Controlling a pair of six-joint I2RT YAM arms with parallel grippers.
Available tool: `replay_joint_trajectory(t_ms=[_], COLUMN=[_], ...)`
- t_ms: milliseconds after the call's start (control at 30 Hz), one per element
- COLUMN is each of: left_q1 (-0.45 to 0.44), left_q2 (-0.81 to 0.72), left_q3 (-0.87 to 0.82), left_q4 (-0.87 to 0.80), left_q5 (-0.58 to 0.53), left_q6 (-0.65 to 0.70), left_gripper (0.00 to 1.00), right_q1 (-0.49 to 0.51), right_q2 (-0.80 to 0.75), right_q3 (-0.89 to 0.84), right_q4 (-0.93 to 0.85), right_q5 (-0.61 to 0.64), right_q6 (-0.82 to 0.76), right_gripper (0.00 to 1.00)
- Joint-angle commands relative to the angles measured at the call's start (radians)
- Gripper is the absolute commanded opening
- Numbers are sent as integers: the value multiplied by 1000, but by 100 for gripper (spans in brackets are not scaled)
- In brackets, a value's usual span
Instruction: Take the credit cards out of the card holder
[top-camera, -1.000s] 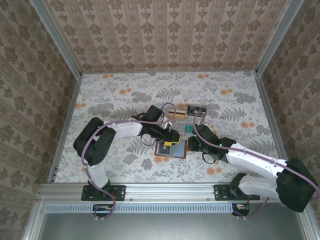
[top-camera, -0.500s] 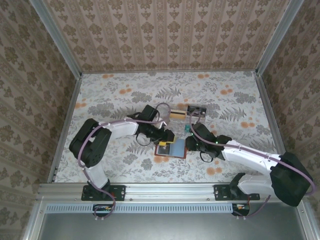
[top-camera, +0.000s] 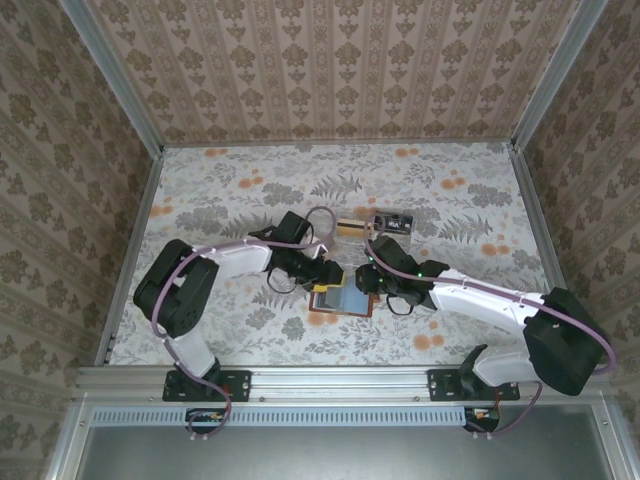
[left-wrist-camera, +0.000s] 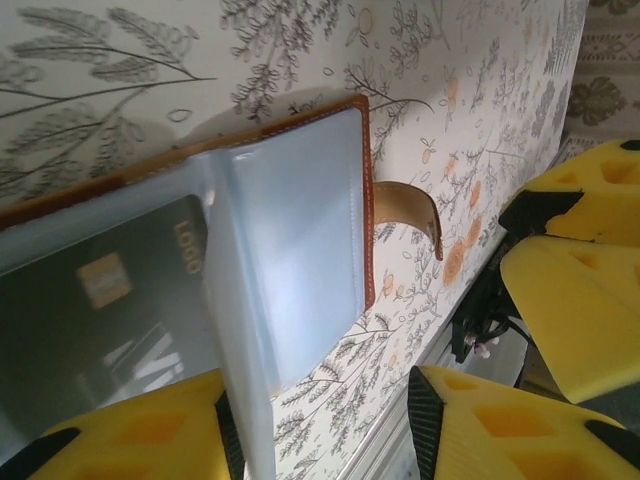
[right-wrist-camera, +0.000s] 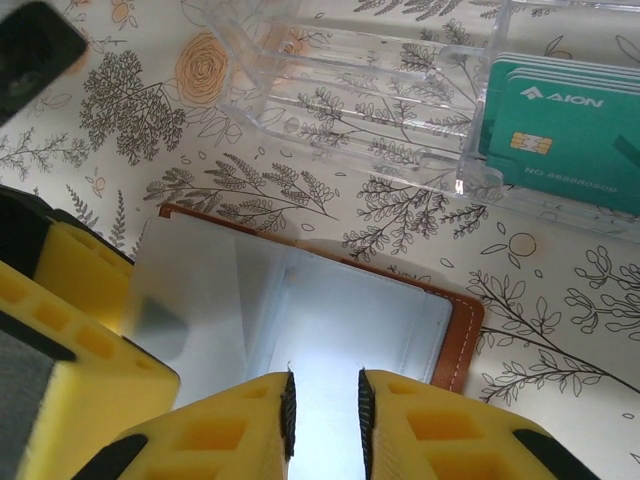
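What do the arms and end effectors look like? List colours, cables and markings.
Left arm and right arm: white links, black joints, a purplish cable looped along each. The right arm carries a green light near its wrist. Left end effector and right end effector: two blocky yellow fingers, black-edged.

Nothing fancy here: my left arm (top-camera: 235, 258) and right arm (top-camera: 480, 298) are white shells with black joints, with a pinkish-purple cable (top-camera: 210, 247) running along each. My left hand (top-camera: 335, 272) and right hand (top-camera: 367, 280) have chunky yellow fingers (right-wrist-camera: 440, 435) with square dimples and black edges.
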Motion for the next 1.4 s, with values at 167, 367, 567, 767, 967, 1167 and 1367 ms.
replay_joint_trajectory(t_ms=[167,367,567,767,967,1167,1367], left_q1=[-92,-133,-131,-91,-17,45,70], left_q2=[115,174,139,7,-90,-157,-156], left_q3=[129,162,120,76,-25,-125,-172], left_q4=[19,26,27,4,-9,-12,-9], left_q5=[17,-6,-49,-83,-109,-140,-164], left_q6=[-17,-47,-59,-54,-45,-40,-38], left_gripper=[48,47,47,48,47,31,8], right_q1=[-25,-32,-33,-29,-9,9,17], right_q2=[-193,-299,-301,-244,-128,-7,138], right_q3=[-118,-181,-191,-156,-69,15,48], right_q4=[-84,-119,-102,-50,-8,39,122], right_q5=[75,64,25,-17,-65,-125,-216], right_q6=[49,54,43,34,28,43,128], right_gripper=[28,29,29,29,29,28,20])
